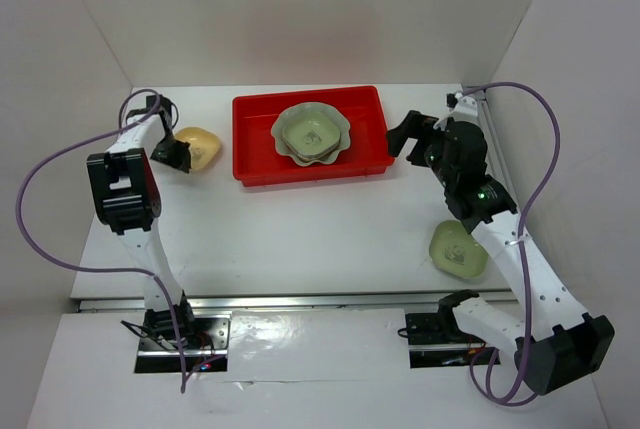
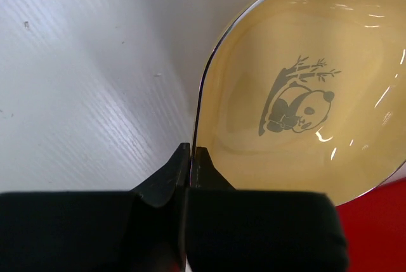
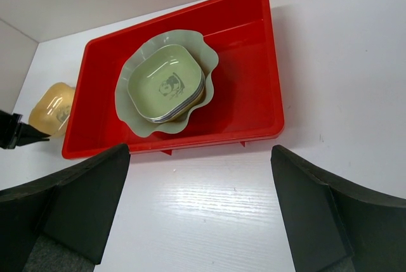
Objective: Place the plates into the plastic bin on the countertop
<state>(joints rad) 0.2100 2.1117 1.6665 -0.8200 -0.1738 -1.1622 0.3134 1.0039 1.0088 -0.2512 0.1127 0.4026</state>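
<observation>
I see hard gloss on yellow panda dish (image 2: 304, 94): sharp highlights, smooth face.
red plastic bin (image 3: 254, 94): smooth, mild sheen.
countertop (image 2: 82, 94): white, fine linear grain, satin.
right gripper (image 3: 198, 151) fingers (image 3: 82, 202): matt black.

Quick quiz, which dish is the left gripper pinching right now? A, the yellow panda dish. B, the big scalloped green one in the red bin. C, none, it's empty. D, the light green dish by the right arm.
A: in the left wrist view the left gripper is closed on the rim of the yellow panda dish, which the top view shows outside the red bin, to its left.
</observation>
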